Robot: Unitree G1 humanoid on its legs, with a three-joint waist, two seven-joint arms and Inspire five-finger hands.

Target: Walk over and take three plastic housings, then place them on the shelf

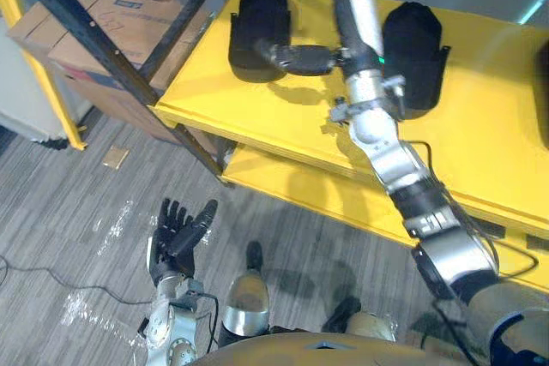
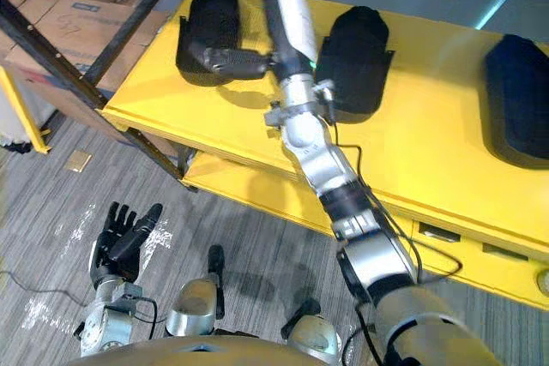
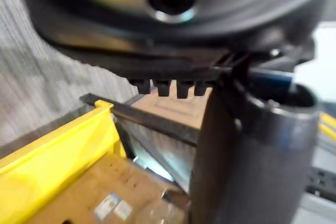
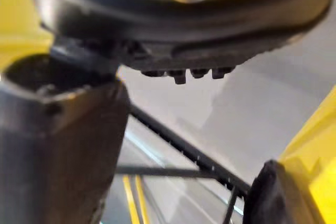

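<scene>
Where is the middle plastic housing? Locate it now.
In the right eye view the middle housing lies on the yellow shelf, between the left housing and right housing, beside the right hand.

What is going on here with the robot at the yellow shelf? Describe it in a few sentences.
A humanoid robot stands at a yellow shelf. Three black housings lie on its top level: the left housing, the middle housing and the right housing. The right hand reaches over the shelf between the left and middle ones, its fingers open and holding nothing. The left hand hangs open low over the floor, empty.
</scene>
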